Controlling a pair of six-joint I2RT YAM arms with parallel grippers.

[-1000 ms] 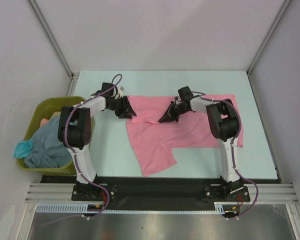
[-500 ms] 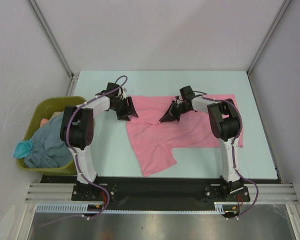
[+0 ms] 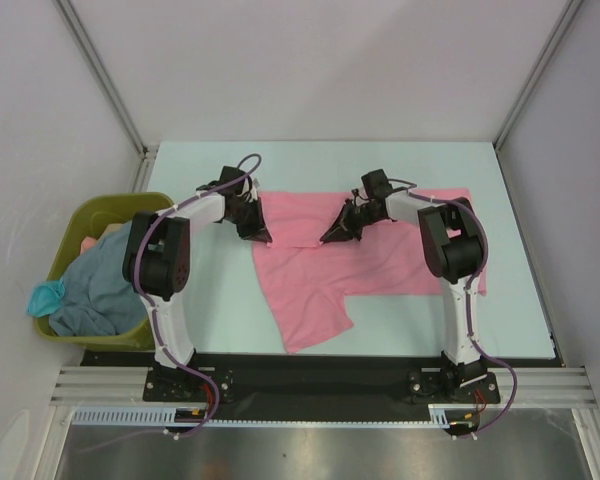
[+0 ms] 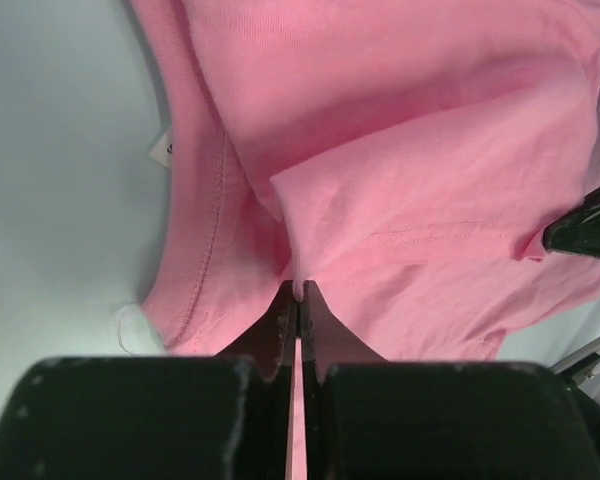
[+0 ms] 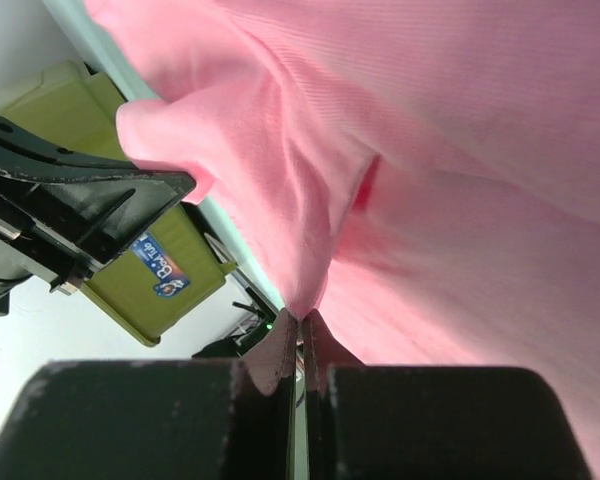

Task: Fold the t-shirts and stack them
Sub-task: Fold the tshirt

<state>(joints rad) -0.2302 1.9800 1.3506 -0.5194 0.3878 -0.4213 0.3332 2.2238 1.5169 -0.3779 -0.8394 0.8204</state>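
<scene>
The pink t-shirt (image 3: pixel 380 265) lies spread on the desk (image 3: pixel 210 300), from the centre out toward 3 o'clock. The left arm's jaws are clamped on a small tuck of its cloth by the collar, at the shirt's 9 o'clock side, and the right arm's jaws are pinched shut on another tuck nearer the shirt's middle. Two grips set apart on that side of the shirt would likely let the cloth lift evenly for a fold, while the grey-blue and teal shirts (image 3: pixel 95 285) wait heaped in the olive bin (image 3: pixel 92 212) at the desk's 9 o'clock side.
</scene>
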